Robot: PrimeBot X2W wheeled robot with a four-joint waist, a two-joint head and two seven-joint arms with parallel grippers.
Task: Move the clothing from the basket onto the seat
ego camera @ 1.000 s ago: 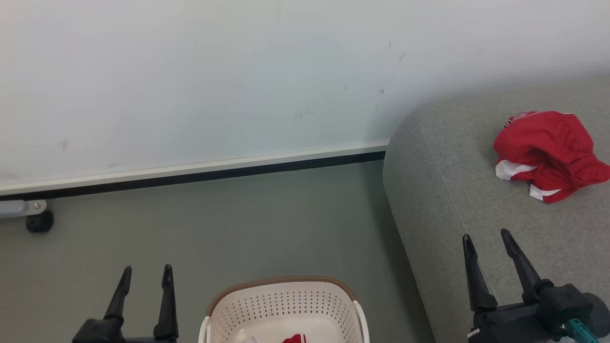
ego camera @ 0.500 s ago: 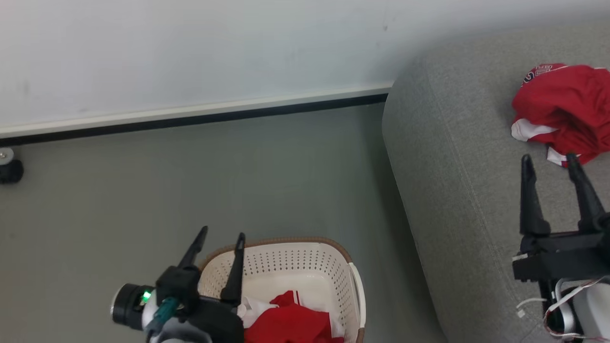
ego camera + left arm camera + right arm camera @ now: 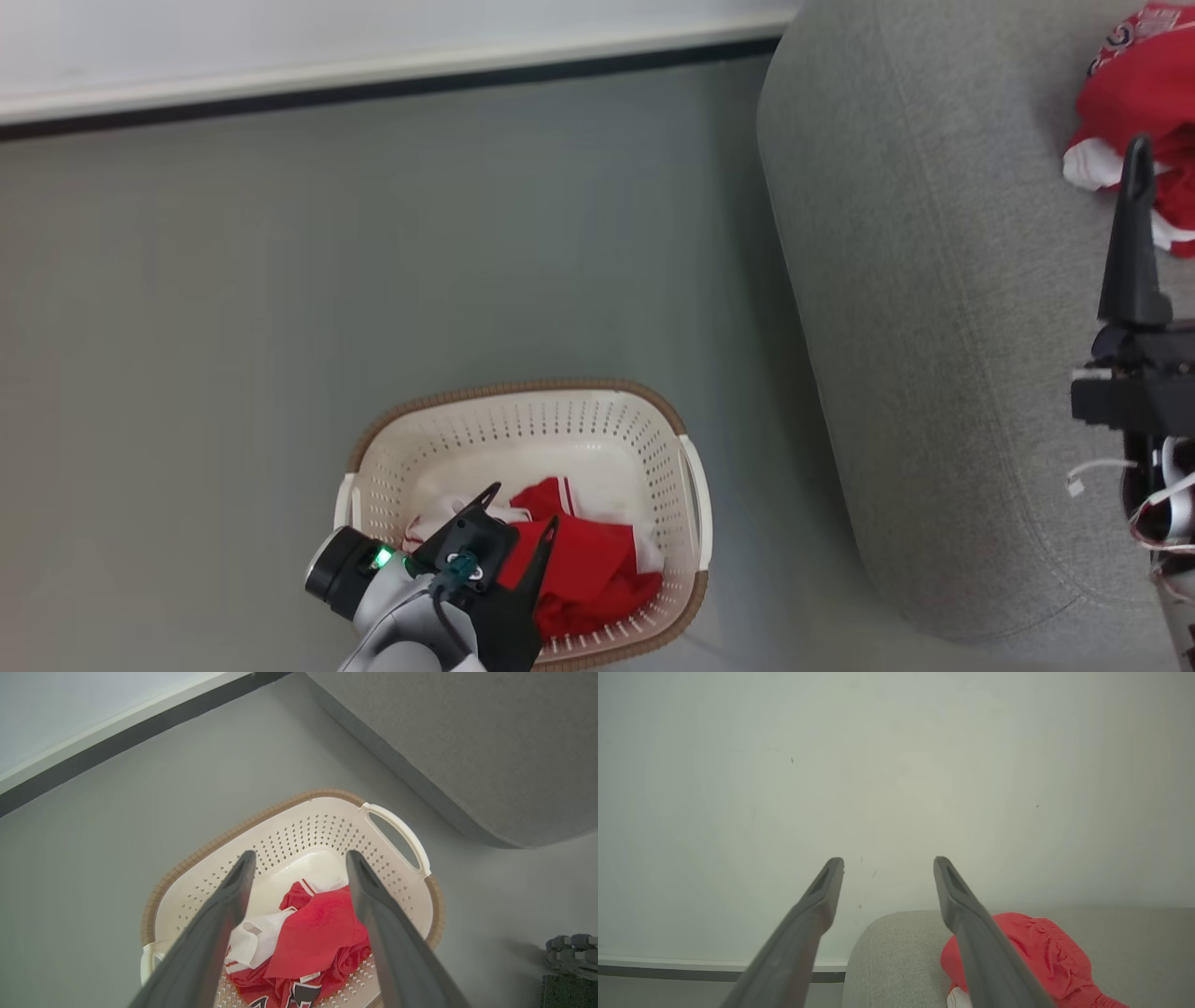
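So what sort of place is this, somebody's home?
Probably a living room, or a test room set up like one. There is a grey sofa, a laundry basket of red clothes standing on a bare grey floor, and a plain white wall behind.

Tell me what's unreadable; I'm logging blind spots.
Head view: left end effector covers part of the red jersey clothing in the cream perforated plastic basket; garment count unclear.
Left wrist view: black-and-white marking cut by the bottom edge.
Head view: red garment on the light-grey fabric sofa cut by the right edge, crossed by a right end effector finger.
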